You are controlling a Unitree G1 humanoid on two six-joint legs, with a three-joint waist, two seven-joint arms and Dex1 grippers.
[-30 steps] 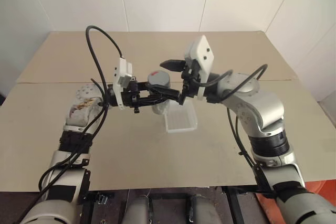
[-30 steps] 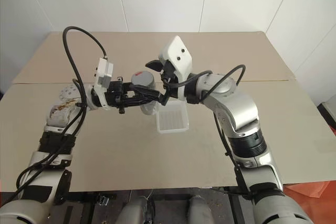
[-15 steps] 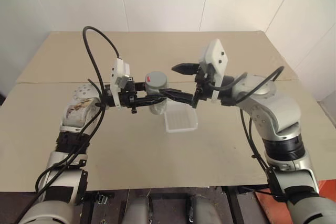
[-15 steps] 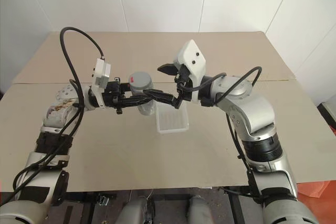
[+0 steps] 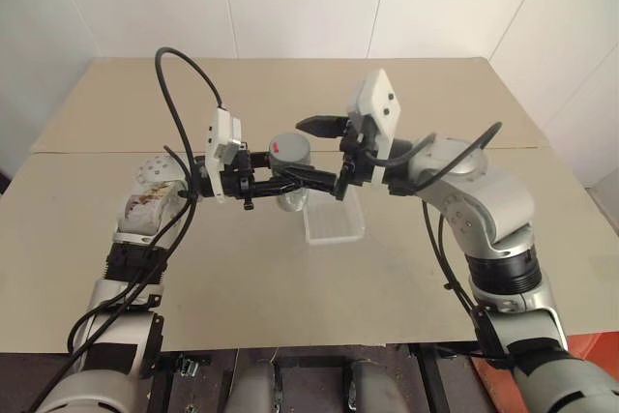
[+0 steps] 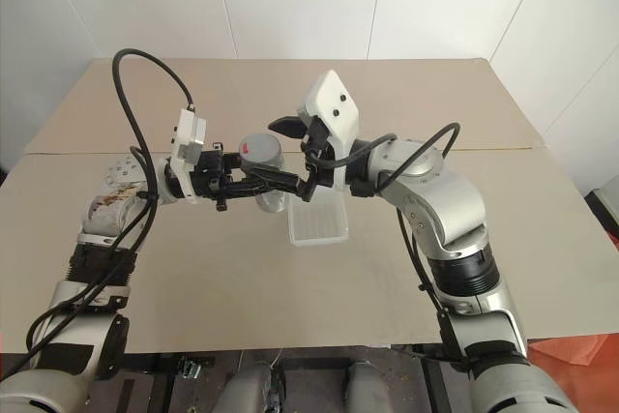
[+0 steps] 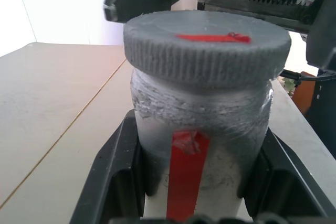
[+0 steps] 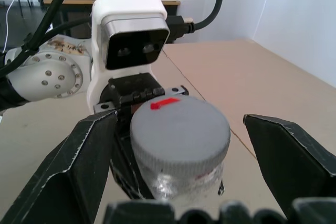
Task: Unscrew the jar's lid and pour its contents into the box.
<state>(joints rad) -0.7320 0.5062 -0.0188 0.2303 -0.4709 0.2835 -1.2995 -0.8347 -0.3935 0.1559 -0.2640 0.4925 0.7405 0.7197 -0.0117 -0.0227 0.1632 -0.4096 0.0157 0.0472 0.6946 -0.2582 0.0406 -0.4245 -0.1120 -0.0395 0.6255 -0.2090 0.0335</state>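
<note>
Translucent white plastic, the box (image 5: 334, 222) lies nearest us on the tabletop (image 5: 290, 278). Just above and beyond it, our left gripper (image 7: 202, 182) clamps its fingers (image 7: 118, 171) around the upright jar (image 7: 202, 145). Our right gripper (image 8: 184, 145) holds its fingers (image 8: 84, 156) spread wide on either side of the grey lid (image 8: 179, 129), not touching it.

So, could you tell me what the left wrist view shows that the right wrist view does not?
Left wrist view alone: the vertical red stripe down the jar, clamped in the shut left gripper. Both: the open right gripper, a finger on each side of the lid, clear of it; the lid screwed on, with its red mark.
</note>
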